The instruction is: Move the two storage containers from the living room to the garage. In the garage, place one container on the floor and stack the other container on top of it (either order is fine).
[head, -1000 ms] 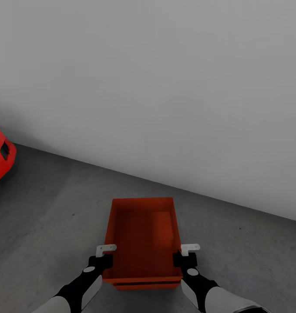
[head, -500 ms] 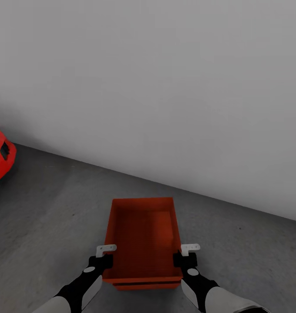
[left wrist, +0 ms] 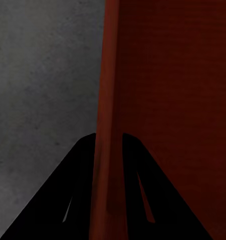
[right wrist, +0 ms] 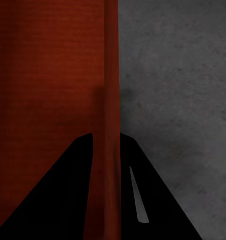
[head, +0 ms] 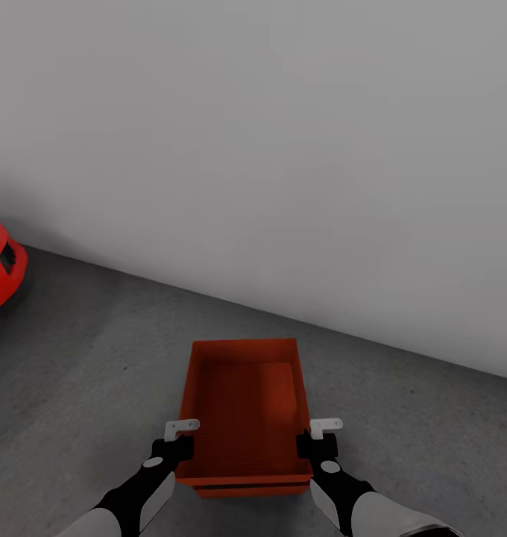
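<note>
An orange-red storage container (head: 244, 406) sits low over the dark grey concrete floor (head: 82, 358) of the garage, open side up and empty. A second orange-red edge (head: 246, 490) peeks out just under its near wall; I cannot tell whether the two touch. My left gripper (head: 180, 446) is shut on the container's left wall, and my right gripper (head: 317, 444) is shut on its right wall. In the left wrist view the wall (left wrist: 109, 100) runs between the black fingers (left wrist: 68, 200). The right wrist view shows the same for the other wall (right wrist: 111, 90).
A plain white-grey wall (head: 283, 149) rises close behind the container. The nose of a red car (head: 0, 272) shows at the far left. Bare concrete spreads to both sides of the container.
</note>
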Controlling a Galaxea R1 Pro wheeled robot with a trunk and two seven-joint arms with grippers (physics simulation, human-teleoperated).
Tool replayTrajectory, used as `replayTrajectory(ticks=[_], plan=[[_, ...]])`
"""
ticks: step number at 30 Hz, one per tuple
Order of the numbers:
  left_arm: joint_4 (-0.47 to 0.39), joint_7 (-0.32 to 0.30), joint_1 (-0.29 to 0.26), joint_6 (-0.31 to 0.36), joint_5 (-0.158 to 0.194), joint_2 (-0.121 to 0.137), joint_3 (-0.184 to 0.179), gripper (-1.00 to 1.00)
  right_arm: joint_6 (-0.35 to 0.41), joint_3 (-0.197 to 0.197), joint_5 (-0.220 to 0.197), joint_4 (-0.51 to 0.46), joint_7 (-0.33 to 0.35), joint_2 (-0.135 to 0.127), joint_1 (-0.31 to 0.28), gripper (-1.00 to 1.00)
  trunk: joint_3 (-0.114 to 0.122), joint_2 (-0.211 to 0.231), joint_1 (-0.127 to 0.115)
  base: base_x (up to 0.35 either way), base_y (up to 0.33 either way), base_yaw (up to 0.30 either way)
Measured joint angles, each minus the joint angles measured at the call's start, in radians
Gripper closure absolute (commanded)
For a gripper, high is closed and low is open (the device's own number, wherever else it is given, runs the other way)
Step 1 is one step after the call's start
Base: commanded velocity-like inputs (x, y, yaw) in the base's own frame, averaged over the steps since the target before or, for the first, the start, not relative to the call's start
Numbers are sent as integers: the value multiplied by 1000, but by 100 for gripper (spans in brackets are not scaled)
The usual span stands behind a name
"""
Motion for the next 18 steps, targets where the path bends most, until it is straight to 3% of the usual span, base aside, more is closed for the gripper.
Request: replayTrajectory(ticks=[3,12,18], plan=[[-1,0,0,1,1,1,-1,100,0,0,0,0,0,0,0,100,-9,-21,12,0,0,0],[-2,0,0,1,1,1,-1,100,0,-1,1,0,0,0,0,100,-10,-21,12,0,0,0],[-1,1,0,0,0,0,-1,100,0,0,0,0,1,0,0,100,-28,-63,35,0,0,0]])
